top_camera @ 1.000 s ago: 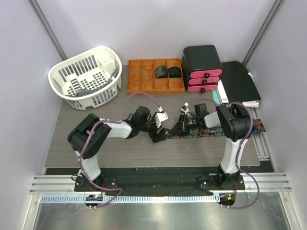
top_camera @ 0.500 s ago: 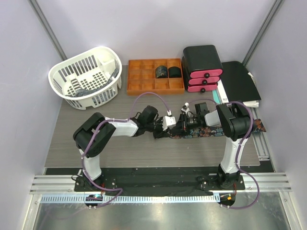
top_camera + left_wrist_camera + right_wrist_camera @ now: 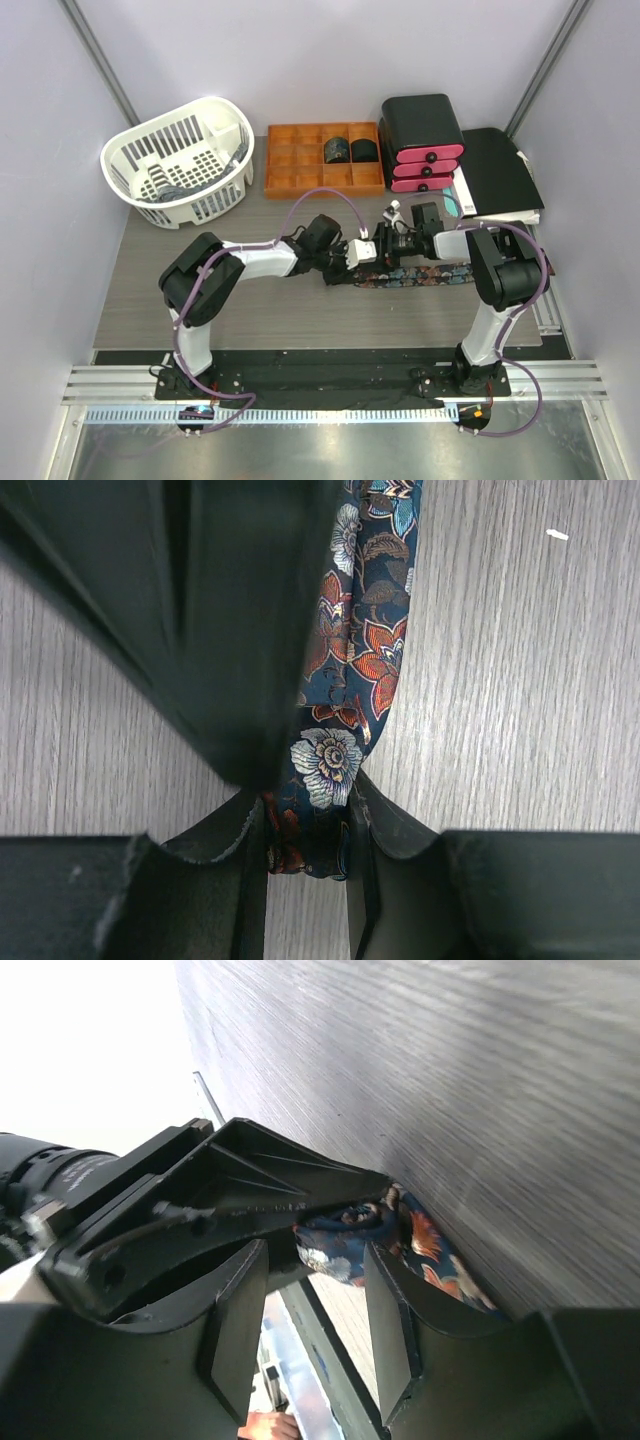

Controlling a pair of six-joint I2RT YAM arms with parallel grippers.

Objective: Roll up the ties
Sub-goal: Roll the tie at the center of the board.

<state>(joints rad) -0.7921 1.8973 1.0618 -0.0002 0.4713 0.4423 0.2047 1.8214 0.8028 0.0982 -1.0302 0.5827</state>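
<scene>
Leftward gap has closed since a second ago: left gripper (image 3: 305, 865) clenches one flat tie (image 3: 430, 277) at its end on the table (image 3: 229, 315), and right gripper (image 3: 315, 1290) is part open near it. Two rolled ties (image 3: 336, 150) sit in one orange tray (image 3: 300, 165).

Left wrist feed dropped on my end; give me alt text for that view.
The left claw pinches the end of a navy floral tie between its two fingers, and the tie runs up the frame over the grey wood-grain table. A large dark blurred part, seemingly the other arm's, fills the upper left and overlaps the tie's left edge.
</scene>
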